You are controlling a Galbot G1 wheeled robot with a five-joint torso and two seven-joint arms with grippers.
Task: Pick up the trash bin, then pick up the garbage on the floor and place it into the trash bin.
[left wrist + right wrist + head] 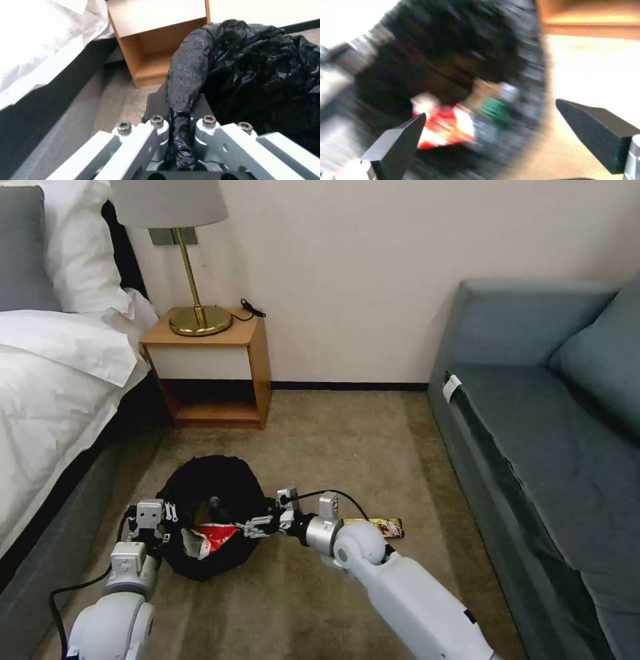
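My right gripper (257, 527) hangs at the mouth of the trash bin (210, 480), its fingers (396, 142) spread wide with nothing between them. Inside the bin lie the red-and-white carton (215, 535) and the green-labelled bottle (495, 108). My left gripper (150, 513) is on the bin's far side from the right, pressed tight on a fold of the black liner (180, 140) at the rim. The snack wrapper (381, 525) lies on the carpet just beyond the bin on my right arm's side, behind that wrist, its length running away from the bin. My right arm is plainly the nearer one; reaching it means swinging back outward, I judge.
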